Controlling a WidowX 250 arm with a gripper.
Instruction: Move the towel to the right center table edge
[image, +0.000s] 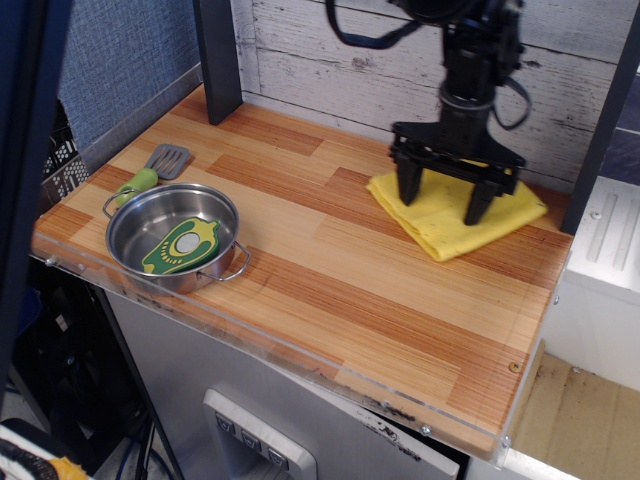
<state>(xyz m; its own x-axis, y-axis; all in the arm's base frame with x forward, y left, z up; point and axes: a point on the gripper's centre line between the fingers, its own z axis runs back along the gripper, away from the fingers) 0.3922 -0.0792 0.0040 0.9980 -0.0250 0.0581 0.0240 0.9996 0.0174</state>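
The bright yellow folded towel (445, 228) lies flat at the back right of the wooden tabletop, its right corner close to the right table edge (541, 338). My black gripper (444, 198) points down over the towel with its jaws spread wide. Both fingertips (409, 190) rest on the cloth, one near its left side and one near its right. Nothing is held between the fingers. The back part of the towel is hidden behind the gripper.
A steel pot (150, 215) holding a green-and-yellow flat toy (183, 245) stands at the front left. A green-handled spatula (155, 170) lies behind it. A dark post (218, 55) stands at the back left, another (600, 130) at the right. A white plank wall (330, 60) runs behind.
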